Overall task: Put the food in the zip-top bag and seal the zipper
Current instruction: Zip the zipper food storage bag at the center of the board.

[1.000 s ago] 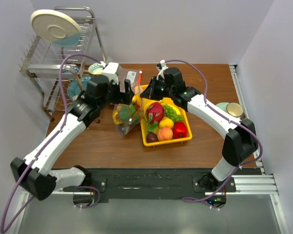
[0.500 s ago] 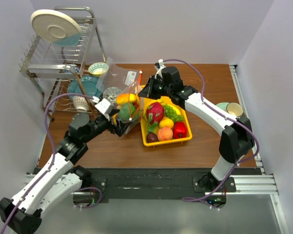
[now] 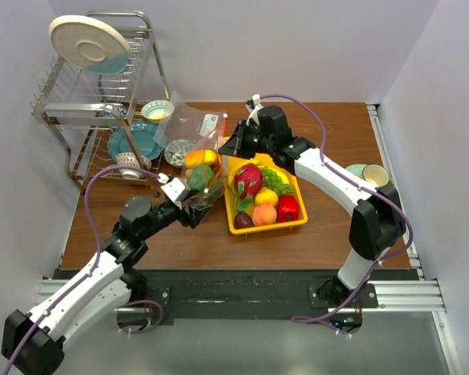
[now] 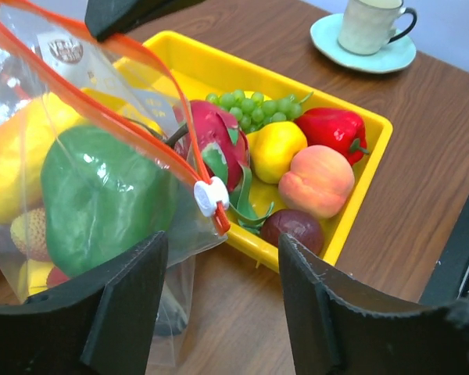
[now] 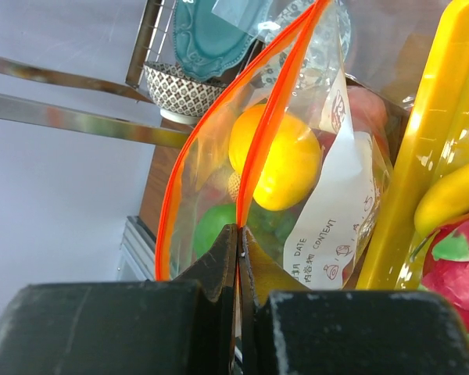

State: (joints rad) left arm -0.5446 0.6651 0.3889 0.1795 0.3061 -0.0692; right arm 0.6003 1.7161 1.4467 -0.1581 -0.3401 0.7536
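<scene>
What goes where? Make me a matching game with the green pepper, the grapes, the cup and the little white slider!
Things
1. glossy green toy pepper
2. bunch of green toy grapes
3. pale ceramic cup
4. small white plastic slider

Places
A. on the round pale green saucer
B. on the orange-red zipper strip
C. inside the crinkled clear plastic bag
D. in the yellow plastic tray

Pairs: 1-C, 2-D, 3-A, 4-B
</scene>
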